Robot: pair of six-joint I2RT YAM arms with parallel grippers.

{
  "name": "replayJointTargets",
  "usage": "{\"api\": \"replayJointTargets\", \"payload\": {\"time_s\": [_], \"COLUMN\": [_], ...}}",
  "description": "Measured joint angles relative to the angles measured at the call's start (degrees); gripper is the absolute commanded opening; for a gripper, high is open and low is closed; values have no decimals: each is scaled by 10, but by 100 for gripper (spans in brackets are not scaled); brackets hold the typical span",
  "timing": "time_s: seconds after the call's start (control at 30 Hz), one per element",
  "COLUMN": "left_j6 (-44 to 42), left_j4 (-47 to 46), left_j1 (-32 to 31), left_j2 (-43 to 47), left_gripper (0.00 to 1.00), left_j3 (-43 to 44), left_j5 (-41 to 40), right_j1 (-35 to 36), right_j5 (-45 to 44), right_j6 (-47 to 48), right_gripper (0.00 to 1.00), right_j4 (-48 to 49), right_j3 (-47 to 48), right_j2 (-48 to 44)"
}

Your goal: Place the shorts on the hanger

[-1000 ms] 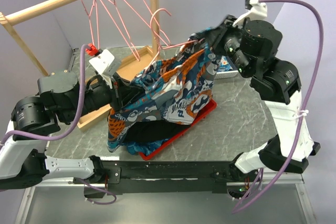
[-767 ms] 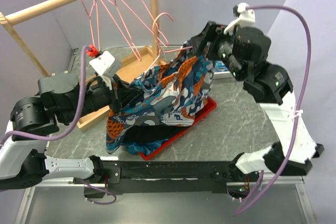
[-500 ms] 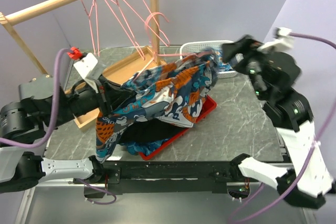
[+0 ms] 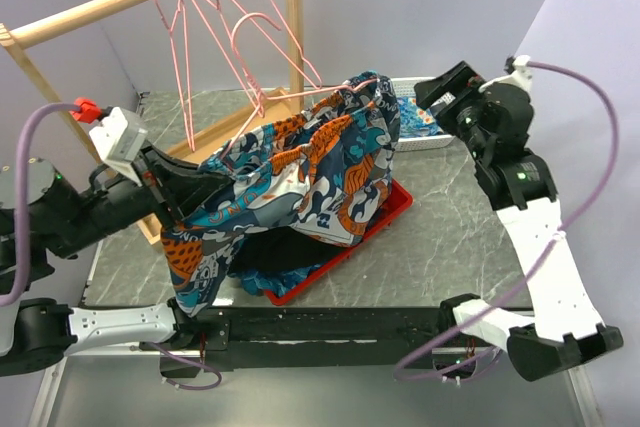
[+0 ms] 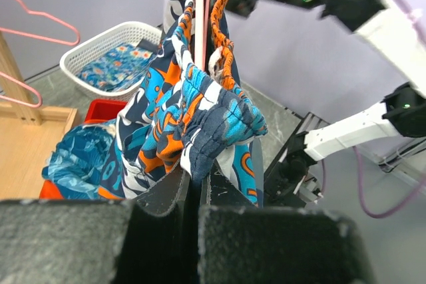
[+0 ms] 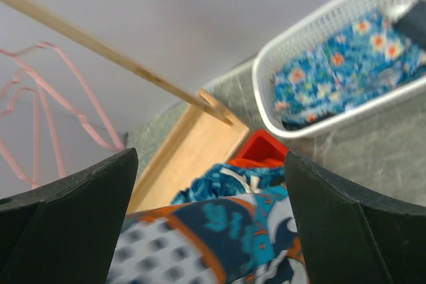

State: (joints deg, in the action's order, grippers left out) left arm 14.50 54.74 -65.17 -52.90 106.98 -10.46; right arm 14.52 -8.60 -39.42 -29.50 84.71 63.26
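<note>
Behind, the white basket (image 6: 291, 43) holds a blue floral cloth (image 6: 336, 68); the red tray (image 4: 393, 210) holds a black garment (image 4: 266, 253). Left gripper (image 5: 195, 181) pinches the shorts (image 4: 300, 175); right gripper (image 6: 210, 159) gapes empty

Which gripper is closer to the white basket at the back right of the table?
Right. The right gripper hangs close beside the white basket, fingers open and empty. The left gripper is far across the table on the left, shut on the shorts.
</note>
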Motion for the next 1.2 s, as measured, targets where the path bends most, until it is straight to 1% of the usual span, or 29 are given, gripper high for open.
{"api": "replayJointTargets", "payload": {"time_s": [0.13,0.3,0.43,0.5,0.67,0.73,0.9,1.03,1.2], "left_j6": [0,0,3,8,25,34,58,75,85], "left_j4": [-4,-7,-21,-35,-58,-64,-66,-63,-61], "left_j1": [0,0,0,0,0,0,0,0,0], "left_j2": [12,26,46,62,104,121,165,194,228], "left_gripper": [1,1,1,1,1,1,1,1,1], "left_j3": [3,7,1,-13,-61,-85,-142,-167,-177], "left_j5": [16,31,38,38,31,25,5,-11,-27], "right_j1": [-30,-30,-9,25,149,183,274,318,347], "right_j5": [73,165,212,216,213,207,163,116,66], "right_j6": [-16,-23,-26,-22,-17,-19,-19,-14,5], "right_gripper": [95,93,93,93,92,92,91,93,94], "right_j4": [42,123,181,207,260,271,294,286,267], "right_j3": [-71,-134,-186,-209,-267,-283,-283,-267,-226], "right_j2": [16,57,69,66,20,-6,-36,-27,0]}}
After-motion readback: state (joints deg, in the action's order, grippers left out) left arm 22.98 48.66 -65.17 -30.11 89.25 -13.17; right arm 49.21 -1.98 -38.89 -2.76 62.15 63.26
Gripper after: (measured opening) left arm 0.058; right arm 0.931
